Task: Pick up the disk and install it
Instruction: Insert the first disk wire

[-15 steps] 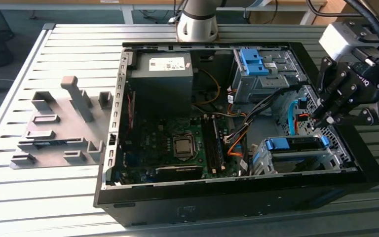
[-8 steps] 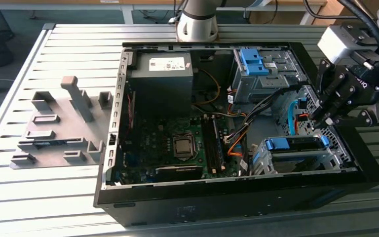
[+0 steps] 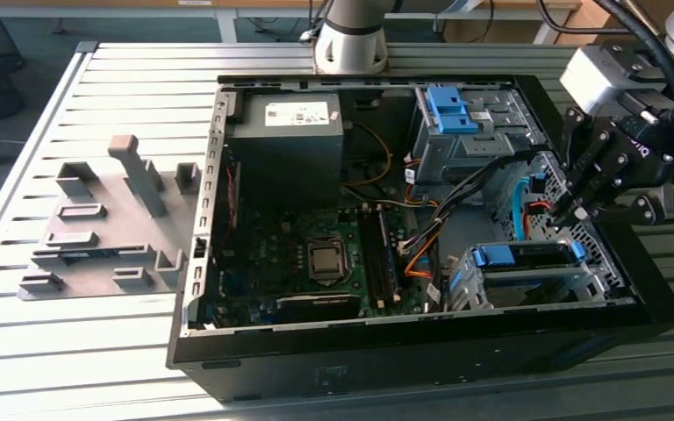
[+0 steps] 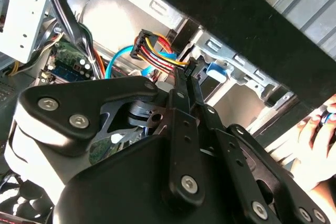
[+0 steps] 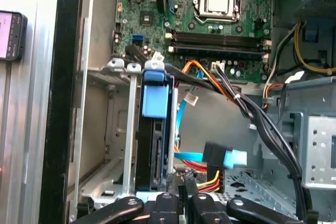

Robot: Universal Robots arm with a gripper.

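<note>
The disk [image 5: 156, 153] stands on edge in the metal drive cage [image 5: 123, 129] of the open computer case, with its blue rail tab [image 5: 156, 99] at the end that faces the motherboard. In the exterior view the disk [image 3: 522, 257] lies in the cage at the case's front right corner. My gripper [image 3: 567, 214] hangs just above and behind that cage, by the case's right wall. Both wrist views show its fingers [image 4: 184, 98] close together with something small between them. The gripper [image 5: 181, 195] sits right at the disk's near end.
Bundled orange, yellow and black cables [image 5: 231, 95] and a blue data cable [image 5: 220, 157] run beside the cage. A second blue bracket [image 3: 448, 109] sits in the rear bay, by the dark power supply [image 3: 288, 140]. A grey fixture [image 3: 109, 224] lies on the slatted table. A hand [image 4: 319, 140] is near the case.
</note>
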